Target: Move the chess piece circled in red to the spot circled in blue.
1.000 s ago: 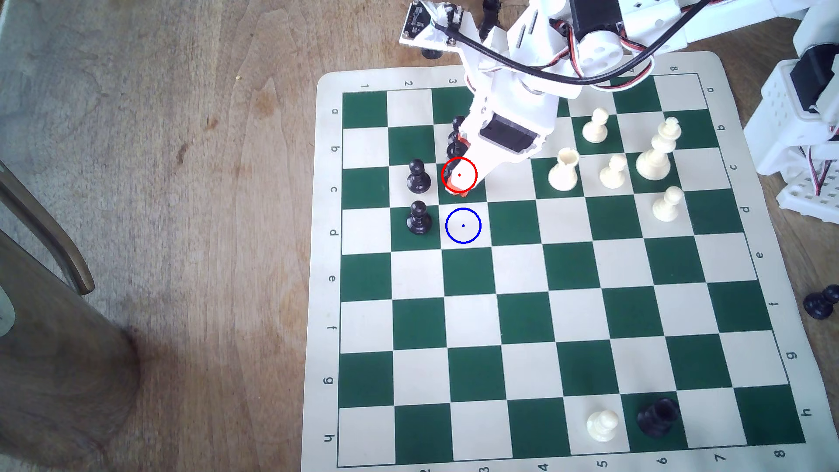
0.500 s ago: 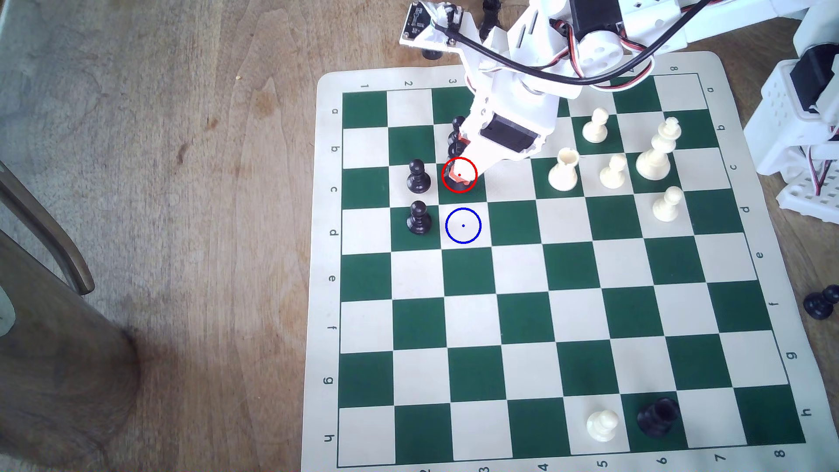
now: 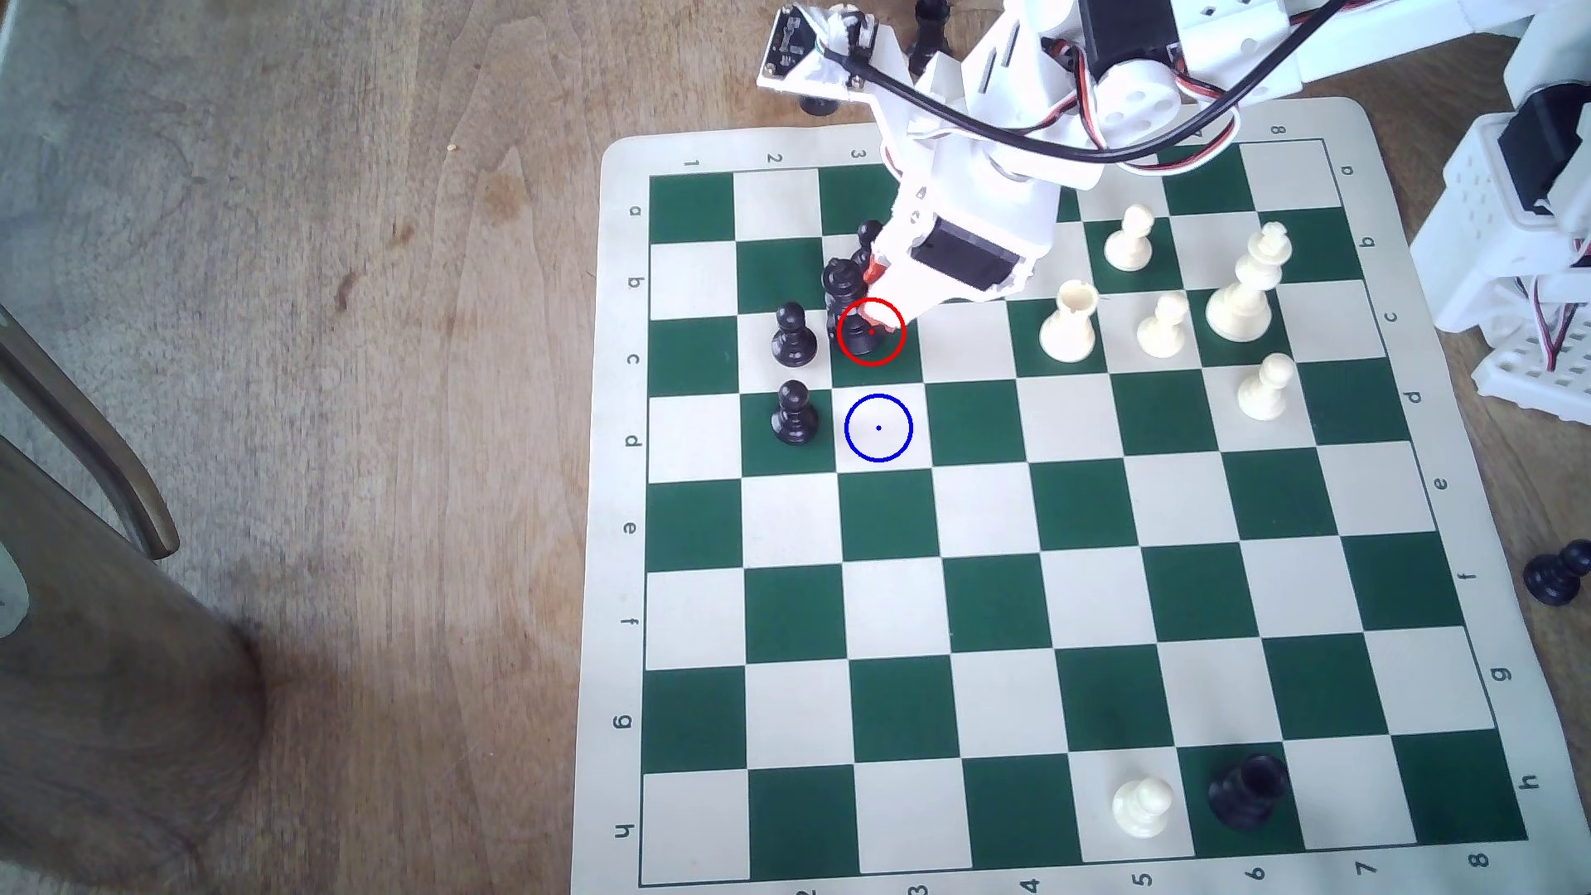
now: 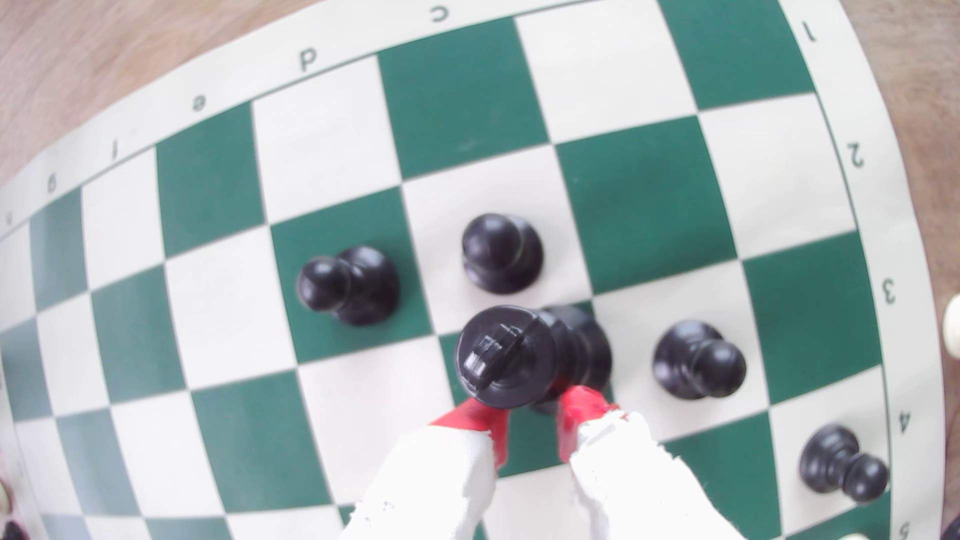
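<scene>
End effector (image 4: 535, 415) nearly shut beside tall black piece (image 4: 511, 358) at red tips, piece tilted; blue-ringed square (image 3: 878, 428) just beyond tips.

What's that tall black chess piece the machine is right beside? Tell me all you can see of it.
The tall black piece is glossy, plastic-looking, with a broad round base, slim collared stem and a small ridged top. It sits on the dark green square ringed in red, leaning toward the exterior view's left. The gripper has its red-tipped fingers nearly shut beside the piece. Black pawns stand close by, apart from it.
</scene>
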